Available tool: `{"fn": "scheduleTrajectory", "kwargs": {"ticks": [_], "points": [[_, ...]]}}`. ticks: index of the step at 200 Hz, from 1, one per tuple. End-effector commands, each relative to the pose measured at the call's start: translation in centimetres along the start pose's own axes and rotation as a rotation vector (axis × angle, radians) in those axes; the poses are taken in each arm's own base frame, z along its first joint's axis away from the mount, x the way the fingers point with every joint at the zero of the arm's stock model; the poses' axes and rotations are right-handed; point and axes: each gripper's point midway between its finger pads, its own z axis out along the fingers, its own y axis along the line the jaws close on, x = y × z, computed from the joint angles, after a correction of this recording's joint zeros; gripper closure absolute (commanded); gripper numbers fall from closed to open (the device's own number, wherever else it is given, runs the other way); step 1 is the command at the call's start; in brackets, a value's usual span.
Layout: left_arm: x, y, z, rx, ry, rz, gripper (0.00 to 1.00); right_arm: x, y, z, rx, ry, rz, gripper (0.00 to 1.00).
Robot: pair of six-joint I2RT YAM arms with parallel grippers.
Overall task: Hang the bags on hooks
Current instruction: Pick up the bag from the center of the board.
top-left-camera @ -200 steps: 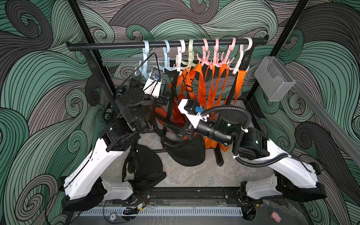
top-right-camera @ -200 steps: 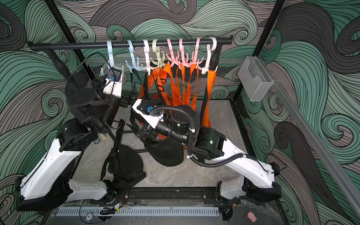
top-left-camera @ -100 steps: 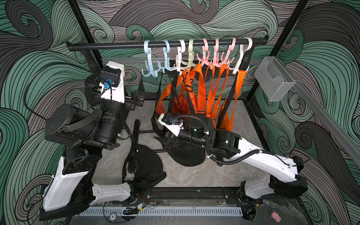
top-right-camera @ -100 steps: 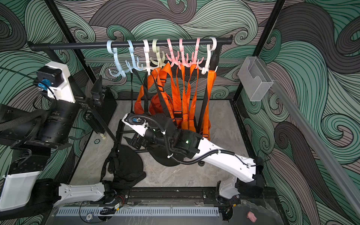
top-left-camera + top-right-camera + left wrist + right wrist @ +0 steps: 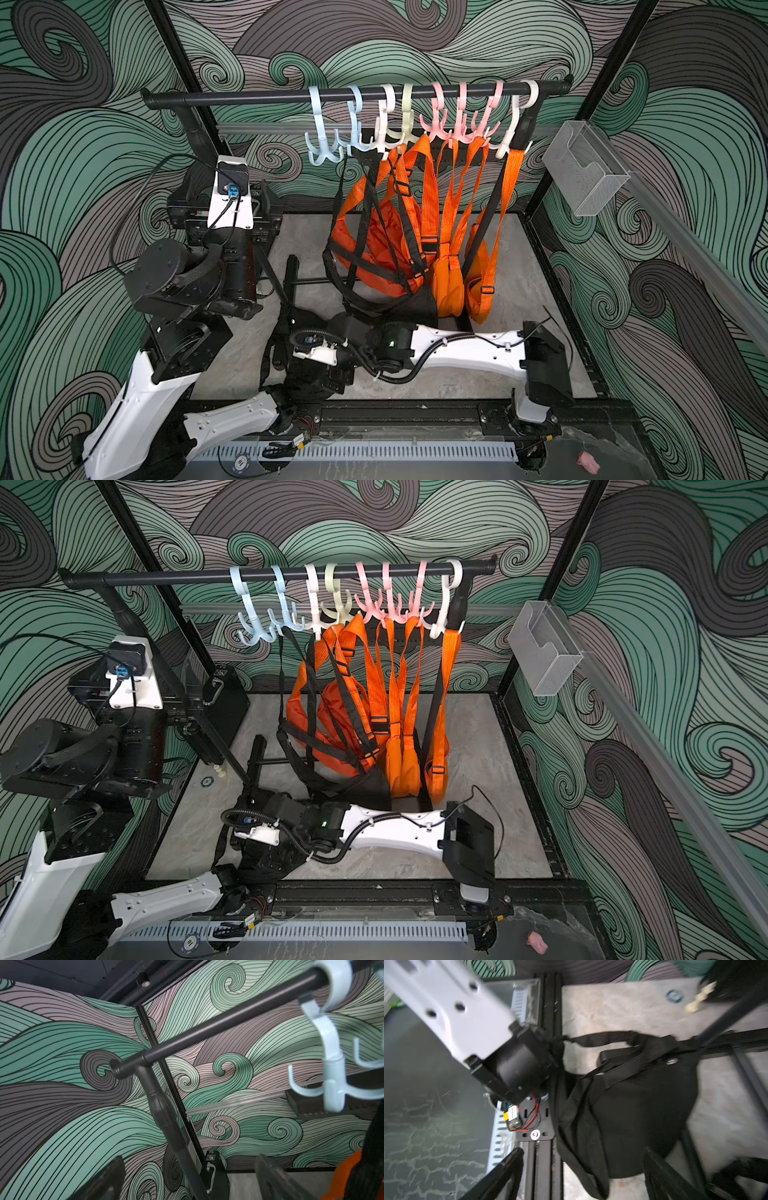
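Two grippers are wide and empty, but the right gripper [image 5: 581,1151] is the nearer, just above the black bag [image 5: 633,1115] on the floor [image 5: 612,1005] (the left gripper [image 5: 189,1159] points up at the rack [image 5: 207,1030]).

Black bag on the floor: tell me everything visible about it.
The black bag looks like soft woven fabric: a rounded pouch with webbing straps and a small buckle. It lies slumped on the grey floor, unhung, one edge along the black base rail. The right tool hangs open above it; contact cannot be told.
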Motion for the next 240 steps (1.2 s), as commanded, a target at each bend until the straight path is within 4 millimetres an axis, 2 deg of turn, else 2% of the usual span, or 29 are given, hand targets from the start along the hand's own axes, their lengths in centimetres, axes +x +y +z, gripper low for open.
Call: {"fn": "scheduleTrajectory", "kwargs": {"ticks": [1, 35, 69, 83, 103, 131, 147, 187, 198, 222, 240], "points": [[1.9, -0.3, 0.0, -0.007, 0.06, -0.035, 0.01, 0.7, 1.6, 1.5, -0.101, 0.016, -0.016, 0.14], [2.2, -0.2, -0.2, 0.0, 0.06, -0.077, 0.01, 3.9, 1.1, 4.9, -0.106, 0.101, -0.002, 0.15], [2.8, -1.8, 0.3, 0.015, 0.08, -0.048, 0.02, 5.4, -0.8, 6.4, -0.058, 0.129, 0.0, 0.18], [2.6, -1.6, 0.3, 0.009, 0.071, -0.06, 0.01, 6.1, -1.2, 7.0, -0.064, 0.146, 0.01, 0.24], [2.3, -0.9, 0.0, 0.004, 0.054, -0.088, 0.01, 7.3, -1.1, 7.7, -0.069, 0.173, 0.013, 0.26], [2.5, -1.1, 0.1, 0.001, 0.06, -0.075, 0.01, 9.2, -1.1, 8.9, -0.069, 0.235, 0.016, 0.43], [2.6, -1.5, 0.2, 0.002, 0.062, -0.065, 0.01, 10.0, -1.3, 9.2, -0.058, 0.254, 0.013, 0.58], [2.7, -2.0, 0.5, 0.005, 0.061, -0.052, 0.01, 9.9, -1.7, 8.0, -0.024, 0.263, -0.004, 0.93], [2.8, -2.2, 0.5, 0.009, 0.063, -0.051, 0.01, 9.9, -2.1, 7.2, -0.004, 0.271, -0.007, 1.0], [3.3, -3.0, 0.5, 0.035, 0.073, -0.044, 0.01, 9.8, -3.4, 4.3, 0.072, 0.259, -0.009, 1.0], [4.0, -4.8, 0.1, 0.137, 0.067, -0.019, 0.01, 8.8, -4.3, 0.9, 0.123, 0.205, 0.012, 1.0]]}}
